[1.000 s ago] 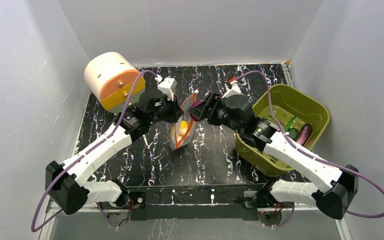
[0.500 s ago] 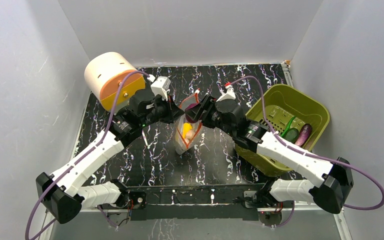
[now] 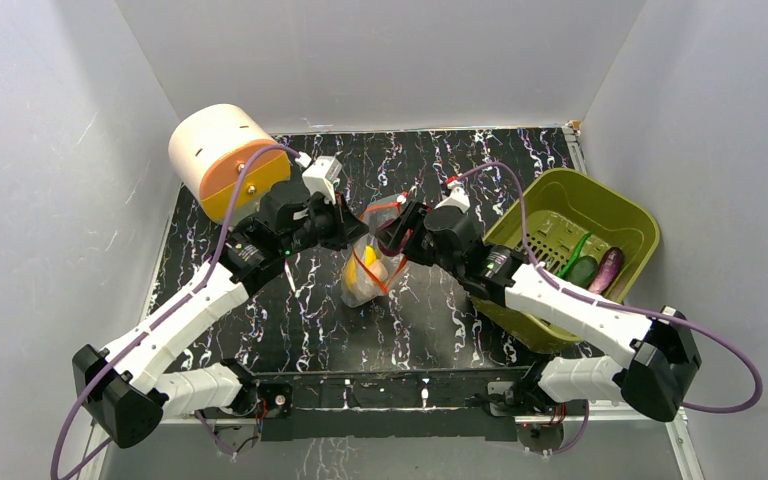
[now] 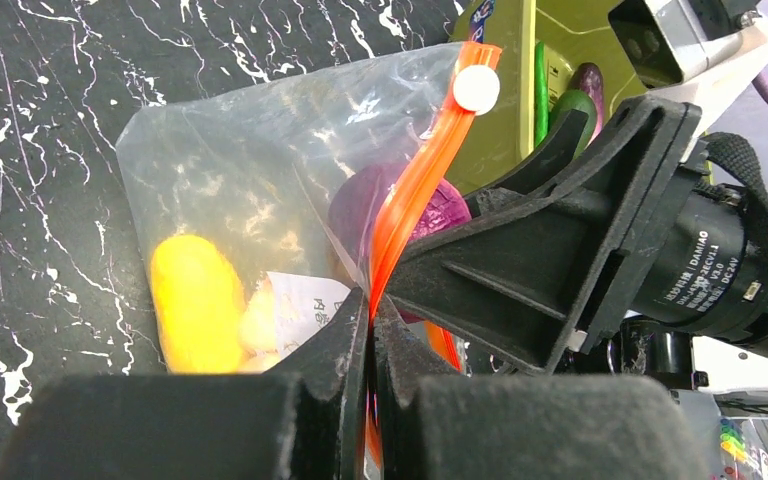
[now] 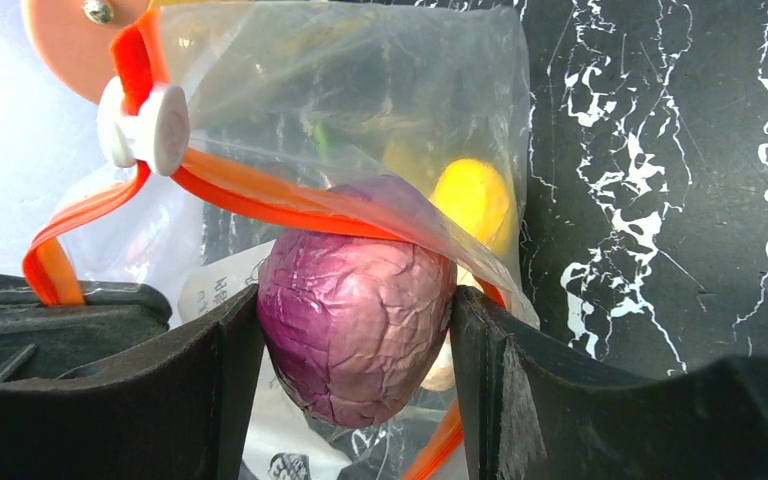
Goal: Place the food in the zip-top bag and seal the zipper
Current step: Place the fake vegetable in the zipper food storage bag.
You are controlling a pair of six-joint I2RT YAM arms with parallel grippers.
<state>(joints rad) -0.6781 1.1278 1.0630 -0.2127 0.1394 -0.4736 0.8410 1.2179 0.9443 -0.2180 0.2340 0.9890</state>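
The clear zip-top bag (image 3: 366, 278) hangs at mid-table, its bottom clear of the top. My left gripper (image 4: 371, 312) is shut on the bag's orange-red zipper (image 4: 410, 205) and holds the mouth up. A white slider (image 5: 150, 125) sits on the strip. My right gripper (image 5: 355, 330) is shut on the pink-purple round piece (image 5: 355, 300) at the bag's mouth, its top under the plastic edge. The yellow lemon (image 4: 197, 300) and a beige lump (image 4: 260, 322) lie inside the bag. The purple eggplant (image 3: 608, 268) and a green piece (image 3: 585, 268) lie in the basket.
The olive-green slotted basket (image 3: 628, 212) stands at the right, against the right arm. A white cylinder with an orange face (image 3: 222, 160) lies at the back left. Grey walls close three sides of the black marbled table (image 3: 300, 320).
The right gripper has come lower and nearer. The bag is still held up and its bottom hangs above the table. The right gripper has brought the pink-purple piece against the bag's mouth.
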